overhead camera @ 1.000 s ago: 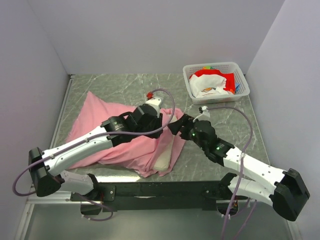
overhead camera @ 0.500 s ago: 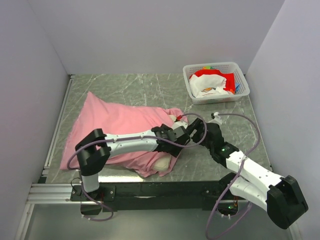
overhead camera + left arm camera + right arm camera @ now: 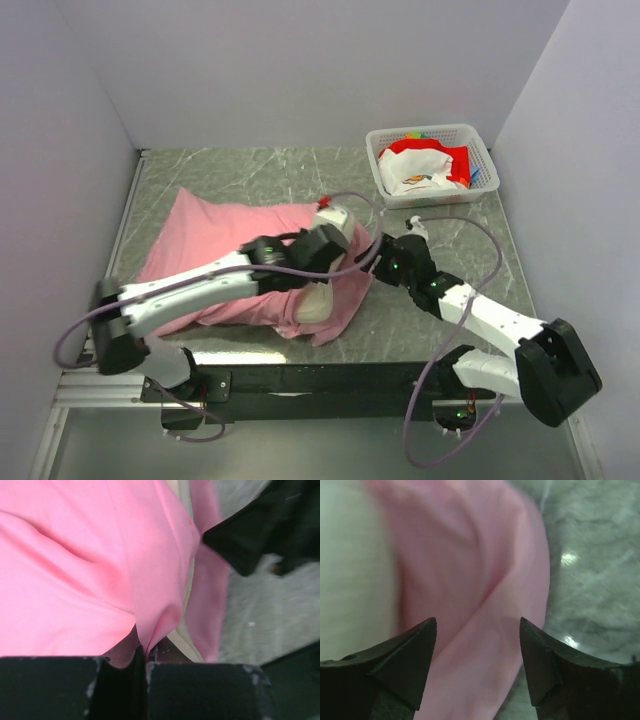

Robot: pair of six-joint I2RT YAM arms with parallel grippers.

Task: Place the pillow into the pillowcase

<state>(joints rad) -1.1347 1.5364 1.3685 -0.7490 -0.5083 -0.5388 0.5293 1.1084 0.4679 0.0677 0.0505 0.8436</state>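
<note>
Your left jaws were closed on a pinched fold of the pillowcase [image 3: 100, 555] near its mouth, as the left wrist view showed. Your right jaws stood wide apart, holding nothing, over the pink hem, with the pillow [image 3: 350, 555] at their 9 o'clock.

From above, the pillowcase lay across the bench [image 3: 250, 172] from 10 o'clock toward centre. The pillow was mostly inside, with both cream corners exposed at the right-hand end.

In my judgement the step in hand was drawing the mouth over those corners. Have the right jaws take the free hem, not the pillow, while the left holds the upper layer up. Then pull toward 5 o'clock, low and slow.

Count: one pillow, one pillowcase, one basket [image 3: 440, 197] at 1 o'clock, two arms.
</note>
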